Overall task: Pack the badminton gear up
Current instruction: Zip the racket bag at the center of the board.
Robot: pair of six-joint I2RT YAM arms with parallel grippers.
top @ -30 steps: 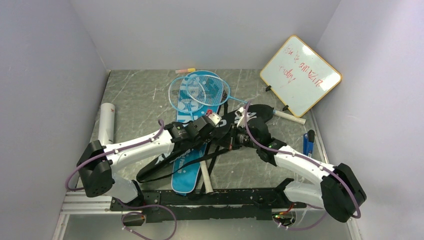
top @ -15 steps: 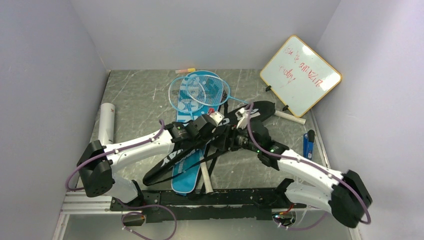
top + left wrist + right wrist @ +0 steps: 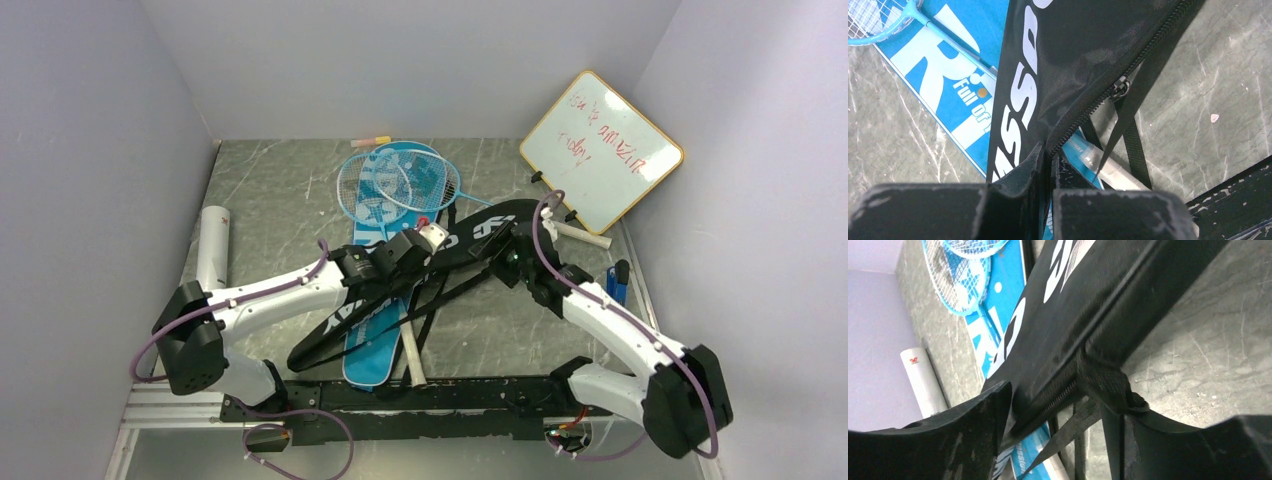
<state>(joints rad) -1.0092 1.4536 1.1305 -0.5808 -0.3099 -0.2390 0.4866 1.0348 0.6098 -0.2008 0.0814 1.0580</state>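
Observation:
The black bag (image 3: pixel 482 234) with white lettering lies slantwise over the blue bag (image 3: pixel 373 352). My left gripper (image 3: pixel 430 250) is shut on the black bag's zip edge (image 3: pixel 1048 150), below the zip pull (image 3: pixel 1120 89). My right gripper (image 3: pixel 508 258) stands open farther up the same edge. In the right wrist view the zip edge (image 3: pixel 1068 390) and a strap loop (image 3: pixel 1128 399) pass between its spread fingers (image 3: pixel 973 432). Two light-blue rackets (image 3: pixel 395 185) rest on the blue bag's far end.
A long white tube (image 3: pixel 212 245) lies along the left wall. An orange-rimmed whiteboard (image 3: pixel 602 150) leans in the back right corner, a blue marker (image 3: pixel 615 285) near it. A white handle (image 3: pixel 408 348) pokes out under the bags. Black straps (image 3: pixel 440 300) trail beneath the black bag.
My right gripper has opened and moved away up and to the right along the black bag's edge, its arm stretching out. The left gripper keeps its hold in the same place.

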